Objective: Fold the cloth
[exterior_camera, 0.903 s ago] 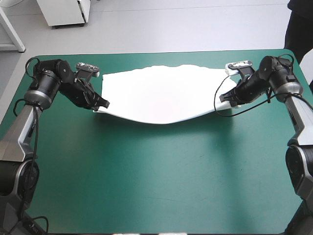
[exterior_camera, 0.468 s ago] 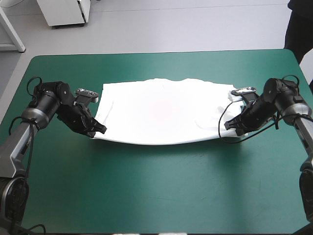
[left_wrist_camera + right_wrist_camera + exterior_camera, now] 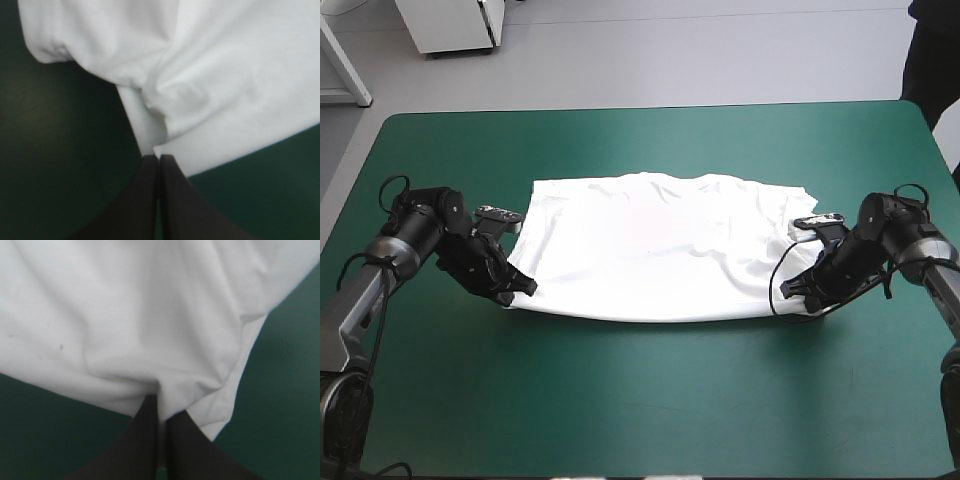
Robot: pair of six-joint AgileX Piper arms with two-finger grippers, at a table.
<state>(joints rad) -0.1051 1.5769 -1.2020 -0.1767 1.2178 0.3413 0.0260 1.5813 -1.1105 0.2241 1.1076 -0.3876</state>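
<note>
We see T-shirt (image 3: 660, 245) spread on bench (image 3: 640, 400); left end effector (image 3: 527, 288), right end effector (image 3: 788, 291) each clamped on its 2 near corners.

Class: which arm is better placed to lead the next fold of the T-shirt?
Probably left: the left tool pinches the T-shirt right at its corner; the right tool grips bunched cloth.

The white T-shirt (image 3: 660, 245) lies spread wide across the middle of the teal-green cover (image 3: 640, 400), a broad band running left to right. Its near edge bows gently toward the robot. Soft wrinkles gather at its right end and both near corners.
</note>
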